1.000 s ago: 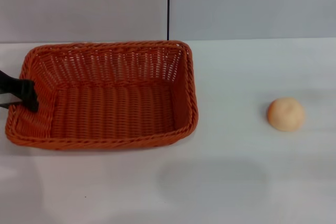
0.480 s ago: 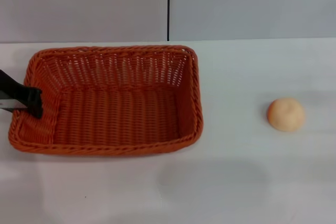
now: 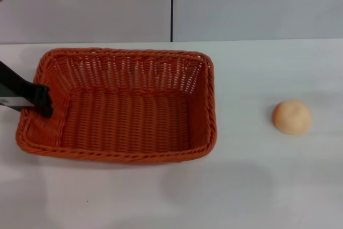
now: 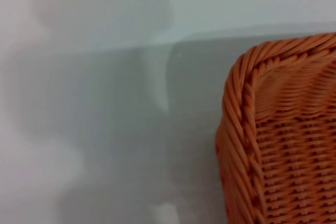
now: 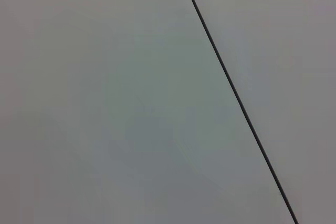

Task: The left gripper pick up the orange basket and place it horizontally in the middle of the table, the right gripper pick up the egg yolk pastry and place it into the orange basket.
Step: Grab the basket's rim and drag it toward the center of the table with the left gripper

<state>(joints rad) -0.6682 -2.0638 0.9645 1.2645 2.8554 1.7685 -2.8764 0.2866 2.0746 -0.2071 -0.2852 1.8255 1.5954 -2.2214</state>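
On the left half of the table (image 3: 257, 186), my left gripper (image 3: 43, 103) is clamped on the left rim of the orange basket (image 3: 120, 108), which lies lengthwise across, a little left of centre. I judge the basket placement is in hand: next I should settle it mid-table and let go. Well apart to the right sits the egg yolk pastry (image 3: 291, 117), untouched. My right gripper is out of view, its camera facing only a blank wall.
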